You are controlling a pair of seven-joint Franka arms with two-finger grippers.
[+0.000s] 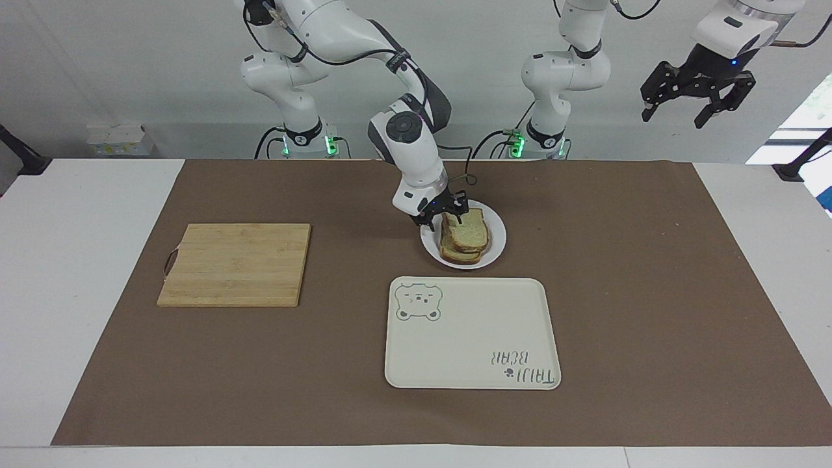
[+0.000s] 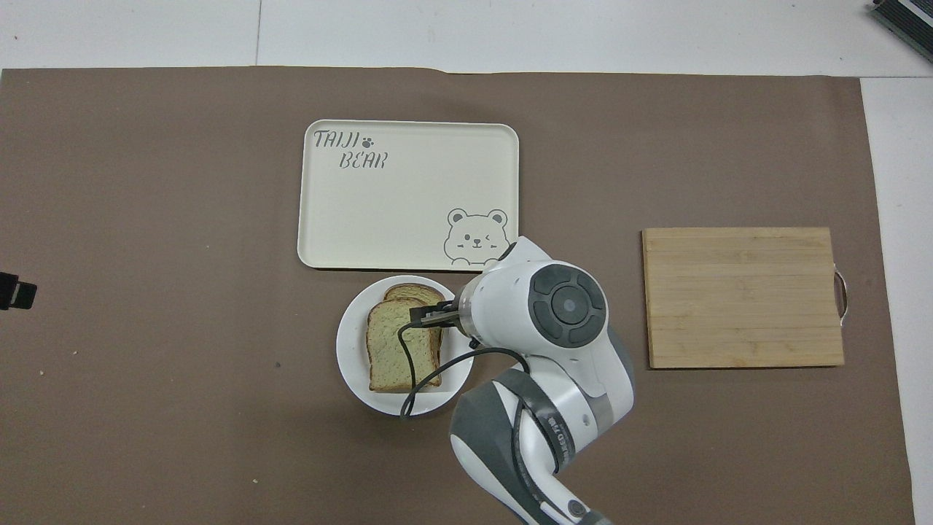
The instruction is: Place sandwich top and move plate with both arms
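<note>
The sandwich top, a pale speckled slice with a brown crust, lies flat on a stack of bread on the small white plate. A lower slice peeks out from under it on the tray's side. My right gripper hangs open above the plate's rim on the side nearer the cutting board, holding nothing. Its cable loops over the bread in the overhead view. My left gripper waits open, high in the air at the left arm's end.
A cream tray with a bear print lies just beside the plate, farther from the robots. A wooden cutting board sits toward the right arm's end. A brown mat covers the table.
</note>
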